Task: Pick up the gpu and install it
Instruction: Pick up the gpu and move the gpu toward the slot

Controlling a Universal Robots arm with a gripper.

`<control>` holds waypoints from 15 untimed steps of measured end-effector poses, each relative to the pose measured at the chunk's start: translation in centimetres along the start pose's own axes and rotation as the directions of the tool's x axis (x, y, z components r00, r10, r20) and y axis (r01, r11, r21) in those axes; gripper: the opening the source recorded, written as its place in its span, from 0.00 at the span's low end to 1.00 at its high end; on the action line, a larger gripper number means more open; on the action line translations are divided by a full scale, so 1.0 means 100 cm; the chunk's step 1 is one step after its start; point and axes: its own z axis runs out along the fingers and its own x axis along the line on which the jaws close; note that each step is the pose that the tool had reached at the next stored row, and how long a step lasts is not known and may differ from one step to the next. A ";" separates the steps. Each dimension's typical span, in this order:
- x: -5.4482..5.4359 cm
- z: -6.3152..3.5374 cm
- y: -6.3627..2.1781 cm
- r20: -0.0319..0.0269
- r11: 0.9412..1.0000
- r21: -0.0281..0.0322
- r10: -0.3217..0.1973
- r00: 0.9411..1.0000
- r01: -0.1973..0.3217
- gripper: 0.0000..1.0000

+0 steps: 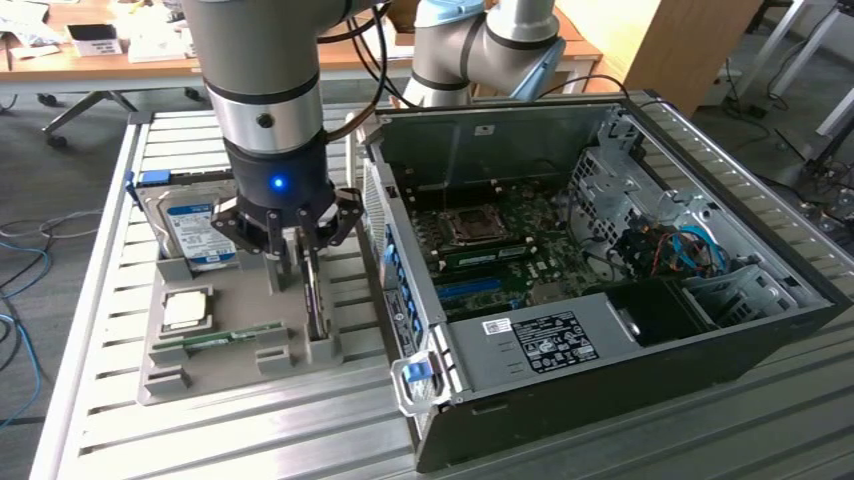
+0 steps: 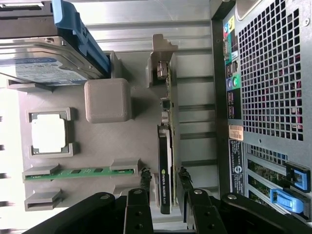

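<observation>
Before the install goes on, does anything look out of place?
Nothing stands out. The gpu stands on edge in the tray beneath the gripper; hard drive, processor and memory stick sit squarely in their holders.

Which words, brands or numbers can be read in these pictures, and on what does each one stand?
"NVIDIA QUADRO": on the edge of the gpu; the characters after it are unclear.
The hard drive label: too blurred to read.
The power supply label: too small to read.
The computer case sticker: too small to read.
</observation>
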 end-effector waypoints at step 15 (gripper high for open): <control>0.000 0.0009 0.0000 0.000 1.000 0.000 0.000 1.000 0.000 0.36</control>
